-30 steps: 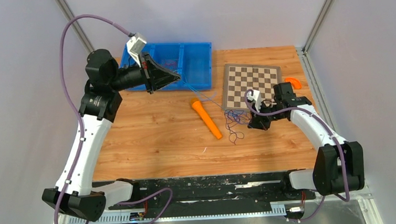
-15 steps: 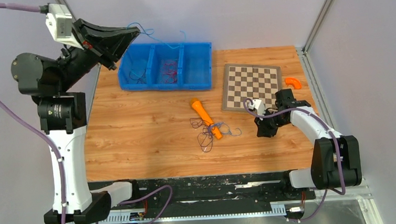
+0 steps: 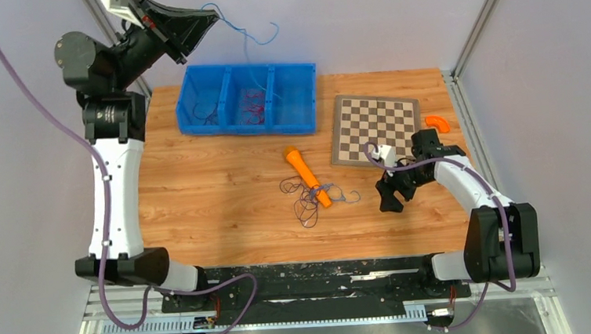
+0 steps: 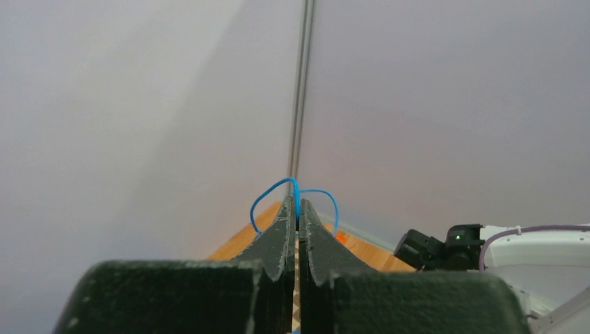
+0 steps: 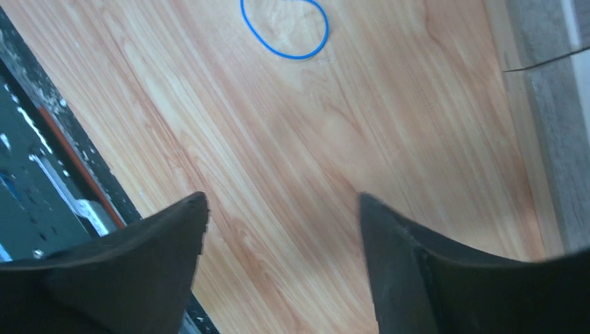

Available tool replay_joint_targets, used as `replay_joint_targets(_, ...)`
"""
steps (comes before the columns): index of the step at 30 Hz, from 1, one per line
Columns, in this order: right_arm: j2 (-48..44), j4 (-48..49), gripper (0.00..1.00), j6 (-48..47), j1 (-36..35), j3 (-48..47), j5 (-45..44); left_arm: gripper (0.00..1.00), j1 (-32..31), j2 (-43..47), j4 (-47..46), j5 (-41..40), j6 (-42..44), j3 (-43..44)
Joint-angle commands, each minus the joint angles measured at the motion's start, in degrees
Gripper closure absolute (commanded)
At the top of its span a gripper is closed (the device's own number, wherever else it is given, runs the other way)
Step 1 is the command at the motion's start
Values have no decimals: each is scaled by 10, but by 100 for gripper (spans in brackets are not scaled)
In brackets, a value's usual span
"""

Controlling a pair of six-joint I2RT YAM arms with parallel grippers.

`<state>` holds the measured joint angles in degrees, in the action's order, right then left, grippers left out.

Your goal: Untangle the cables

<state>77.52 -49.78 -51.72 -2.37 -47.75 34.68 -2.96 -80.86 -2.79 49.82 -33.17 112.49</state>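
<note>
High above the far left of the table, my left gripper (image 3: pixel 205 19) is shut on a thin blue cable (image 3: pixel 252 33) that trails to the right over the blue bin. In the left wrist view the blue cable (image 4: pixel 267 195) loops out on both sides of the left gripper (image 4: pixel 298 203). A bunch of dark purple cables (image 3: pixel 304 200) with a blue strand (image 3: pixel 347 198) lies on the table. My right gripper (image 3: pixel 391 201) stands open to the right of it, apart from it. The right gripper (image 5: pixel 282 205) has only bare wood between its fingers, a blue loop (image 5: pixel 285 29) ahead.
An orange carrot-shaped thing (image 3: pixel 307 176) lies under the bunch. The blue bin (image 3: pixel 297 118) at the back holds dark wires (image 3: pixel 206 110) in its left compartment and red ones (image 3: pixel 253 103) in the middle. A chessboard (image 3: pixel 376 124) and an orange curved piece (image 3: pixel 436 123) lie at the right.
My left arm rose from the bin to high at the back, pulling the blue cable free. The bunch slid left to the orange thing. My right gripper opened.
</note>
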Motion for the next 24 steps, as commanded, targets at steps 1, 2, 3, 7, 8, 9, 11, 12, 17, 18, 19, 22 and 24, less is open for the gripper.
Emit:
replay_joint_targets(1, -19, -22, 14, 25, 1, -45, 32, 100, -5, -33, -80, 17, -57, -12)
replay_joint_targets(2, -21, -24, 8, 31, 1, -49, 35, 100, -15, -46, -92, 25, -57, -18)
replay_joint_targets(3, -23, -25, 2, 37, 2, -54, 39, 100, -21, -52, -95, 27, -48, -20)
replay_joint_targets(7, -27, -27, 0, 65, 3, -73, 51, 100, -66, -104, -91, 26, -8, -18)
replay_joint_targets(8, -25, -27, 0, 72, 4, -77, 54, 100, -71, -112, -90, 24, -2, -12)
replay_joint_targets(9, -23, -27, 0, 79, 5, -82, 58, 100, -80, -130, -89, 21, 7, -9)
replay_joint_targets(11, -18, -31, 0, 87, 7, -89, 67, 100, -88, -157, -88, 18, 23, 0)
replay_joint_targets(12, -17, -33, 0, 91, 6, -92, 71, 100, -90, -166, -87, 17, 33, 3)
replay_joint_targets(17, -9, -37, 0, 102, 7, -98, 80, 100, -92, -223, -72, 11, 72, 4)
replay_joint_targets(18, -8, -38, 0, 102, 7, -97, 80, 100, -92, -227, -71, 9, 82, 1)
replay_joint_targets(19, -9, -38, 0, 103, 7, -95, 80, 100, -92, -236, -71, 7, 86, -1)
replay_joint_targets(22, -7, -39, 0, 103, 7, -93, 84, 100, -92, -259, -68, 0, 99, -2)
replay_joint_targets(24, -7, -40, 0, 105, 7, -94, 86, 100, -92, -282, -67, -9, 108, 1)
